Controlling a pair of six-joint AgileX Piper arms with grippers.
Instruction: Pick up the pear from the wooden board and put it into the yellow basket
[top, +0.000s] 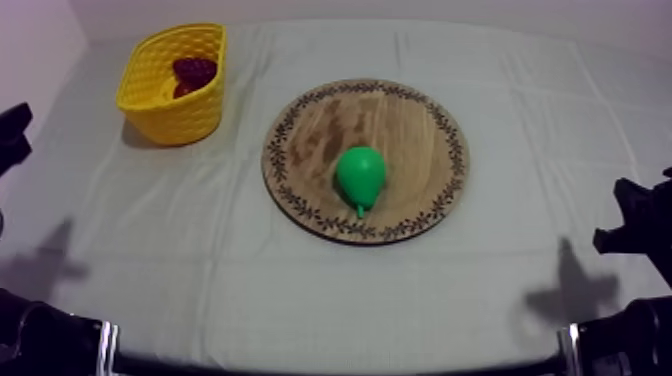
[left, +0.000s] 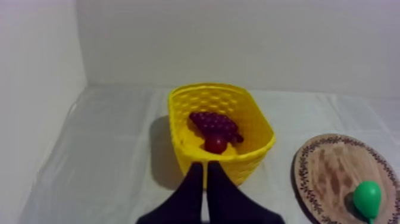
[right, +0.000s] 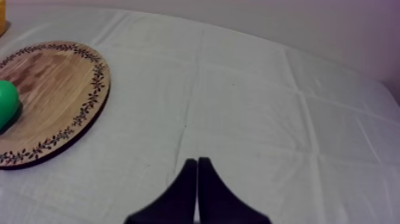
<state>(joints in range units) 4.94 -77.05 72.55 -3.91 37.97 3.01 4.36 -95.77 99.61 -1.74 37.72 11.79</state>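
In the top view, the board (top: 415, 125) lies in the centre of the frame on the cloth (top: 200, 270). The pear (top: 360, 176) lies on the board, a little below its middle, with the stem pointing to the lower edge of the frame. The basket (top: 168, 118) stands in the upper left of the frame, well apart from the board, and the dark grapes (top: 196, 69) lie inside it. The left arm (top: 12, 135) is a black shape at the left edge and the right arm (top: 640, 225) is a black shape at the right edge; both are far from the board. In the left wrist view, the left gripper (left: 205, 168) has its fingers pressed together in a narrow wedge with nothing between them, and the tips are just in front of the near wall of the basket. Inside the basket the grapes lie with a small red fruit (left: 215, 143) just beside them, on the near side. The board with the pear on it is beside the basket. In the right wrist view, the right gripper (right: 197, 162) also has its fingers together in a narrow wedge, holding nothing, over bare cloth. The board is near it at one side, and part of the pear is on the board at the border of this view.
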